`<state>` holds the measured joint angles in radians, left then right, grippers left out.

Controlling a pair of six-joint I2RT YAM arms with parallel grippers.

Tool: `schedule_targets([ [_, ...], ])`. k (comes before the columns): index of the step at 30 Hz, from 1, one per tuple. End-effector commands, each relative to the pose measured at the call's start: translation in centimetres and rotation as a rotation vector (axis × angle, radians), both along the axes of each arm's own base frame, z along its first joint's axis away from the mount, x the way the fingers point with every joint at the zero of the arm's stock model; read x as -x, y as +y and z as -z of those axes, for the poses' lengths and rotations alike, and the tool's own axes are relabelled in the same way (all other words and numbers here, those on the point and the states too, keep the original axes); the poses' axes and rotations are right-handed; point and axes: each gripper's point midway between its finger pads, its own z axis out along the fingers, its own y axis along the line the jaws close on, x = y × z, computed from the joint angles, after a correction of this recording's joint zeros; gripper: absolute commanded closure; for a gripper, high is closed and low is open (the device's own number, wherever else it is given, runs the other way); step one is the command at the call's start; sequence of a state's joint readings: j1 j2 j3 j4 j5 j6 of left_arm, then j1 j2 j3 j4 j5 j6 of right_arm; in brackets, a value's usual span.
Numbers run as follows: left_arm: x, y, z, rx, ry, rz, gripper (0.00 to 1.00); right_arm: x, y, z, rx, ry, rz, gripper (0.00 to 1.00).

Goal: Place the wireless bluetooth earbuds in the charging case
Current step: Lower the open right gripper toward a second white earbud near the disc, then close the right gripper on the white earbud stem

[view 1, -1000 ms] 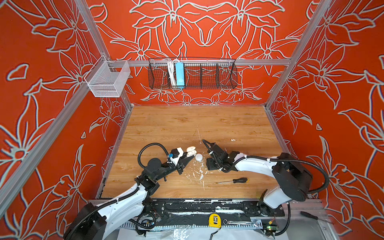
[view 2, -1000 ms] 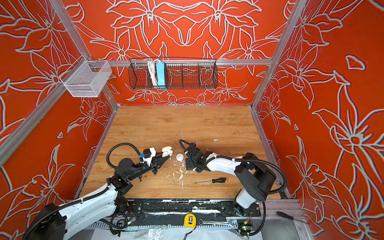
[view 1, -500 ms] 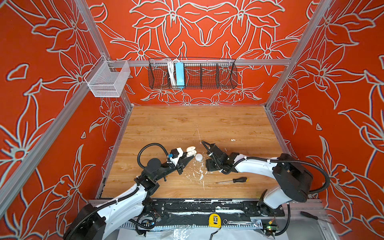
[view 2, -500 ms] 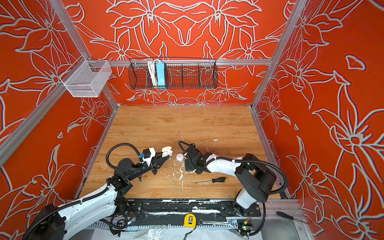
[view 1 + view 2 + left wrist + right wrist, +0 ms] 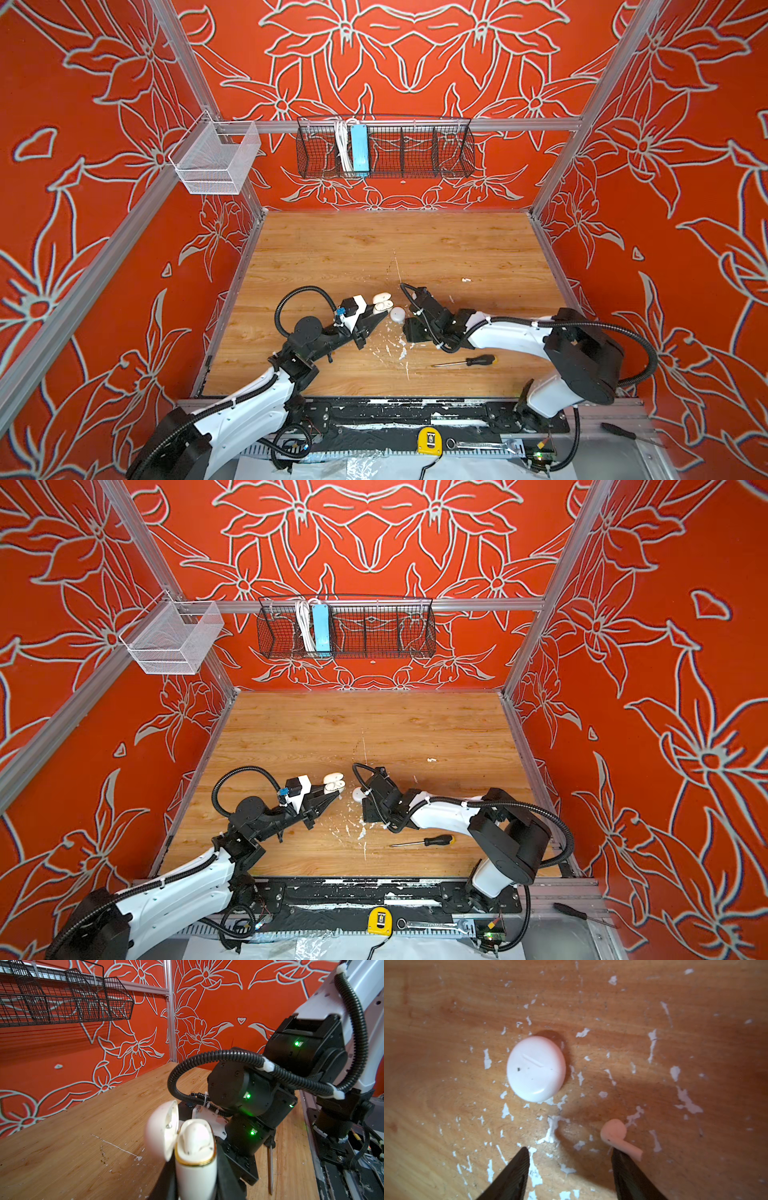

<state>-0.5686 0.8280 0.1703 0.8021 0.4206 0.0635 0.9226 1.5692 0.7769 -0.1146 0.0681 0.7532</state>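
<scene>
Top view, wooden tabletop (image 5: 415, 249), red floral walls (image 5: 415, 50), black wire basket (image 5: 415, 158)

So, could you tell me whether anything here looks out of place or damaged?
Yes: one small white plastic earbud lies loose on the wooden tabletop, beside the open right gripper, outside any case. The wood around it is speckled with white paint flecks.

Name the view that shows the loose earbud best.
Right wrist: the earbud lies large and clear on the table beside the right gripper. Both top views: I cannot pick it out. Left wrist: not seen.
</scene>
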Motion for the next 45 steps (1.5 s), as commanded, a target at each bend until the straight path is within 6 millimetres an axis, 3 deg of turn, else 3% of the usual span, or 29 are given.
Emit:
schedule_targets([
  [1, 0.1, -0.1, -2.0, 0.028, -0.057, 0.01, 1.0, 0.0, 0.3, -1.7, -0.042, -0.032, 0.014, 0.35],
  [7, 0.2, -0.1, -2.1, 0.028, -0.058, 0.01, 1.0, -1.5, -1.6, -5.7, 0.023, -0.17, 0.02, 0.29],
  [10, 0.2, -0.1, -2.1, 0.027, -0.06, 0.011, 1.0, -2.4, -2.5, -6.6, 0.051, -0.202, 0.029, 0.24],
  [17, 0.2, -0.1, -2.0, 0.024, -0.061, 0.006, 1.0, -3.0, -2.8, -3.6, 0.122, -0.107, 0.004, 0.23],
  [22, 0.1, 0.0, -2.0, 0.023, -0.061, 0.003, 1.0, -2.7, -3.2, -1.3, 0.182, -0.058, -0.002, 0.28],
  [28, 0.1, -0.1, -2.0, 0.021, -0.06, 0.004, 1.0, -2.1, -2.5, 0.3, 0.155, -0.009, -0.029, 0.31],
  [36, 0.1, -0.1, -2.0, 0.021, -0.06, 0.005, 1.0, -1.7, -2.6, 1.7, 0.192, 0.027, -0.049, 0.46],
  [45, 0.1, -0.1, -2.0, 0.02, -0.06, 0.005, 1.0, -2.1, -5.0, 2.0, 0.338, 0.009, -0.028, 0.58],
])
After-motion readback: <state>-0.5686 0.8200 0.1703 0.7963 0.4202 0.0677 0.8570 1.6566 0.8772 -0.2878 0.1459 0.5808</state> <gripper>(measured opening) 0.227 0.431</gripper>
